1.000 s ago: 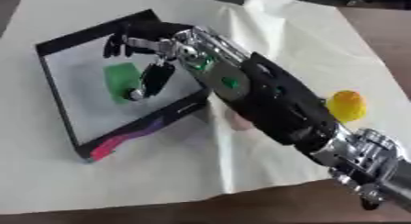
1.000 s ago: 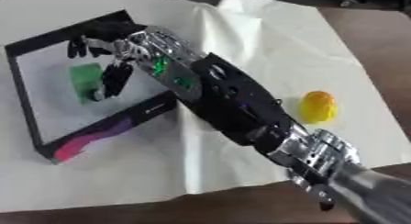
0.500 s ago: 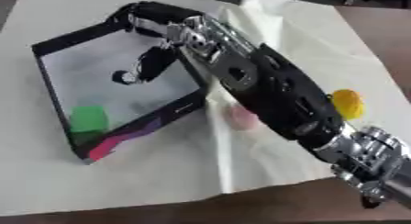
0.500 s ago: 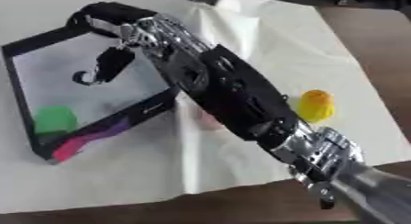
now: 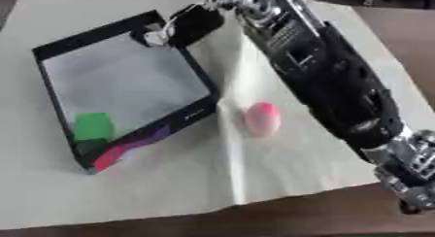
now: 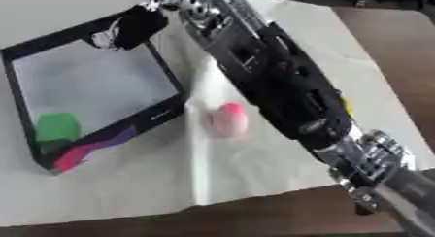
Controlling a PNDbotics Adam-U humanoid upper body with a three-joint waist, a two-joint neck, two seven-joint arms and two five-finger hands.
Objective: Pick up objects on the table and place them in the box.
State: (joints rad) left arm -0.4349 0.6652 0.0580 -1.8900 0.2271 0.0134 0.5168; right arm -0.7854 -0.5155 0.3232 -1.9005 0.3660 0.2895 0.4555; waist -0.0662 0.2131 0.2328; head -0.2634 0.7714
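Note:
A black box with a pale floor lies on the left of the cloth. A green block rests inside it at the near left corner. On the cloth just right of the box lies a pink rounded object. My right arm reaches from the lower right across the cloth. Its hand hangs over the box's far right corner, open, fingers drooping and holding nothing. The left hand does not show.
A cream cloth with a fold line down its middle covers most of the brown table. Its front edge ends short of the table's near side. My forearm crosses the cloth's right half.
The green block left my right hand and dropped into the box's near left corner. The hand then rose and drew back to the far right corner. My forearm now covers the yellow object.

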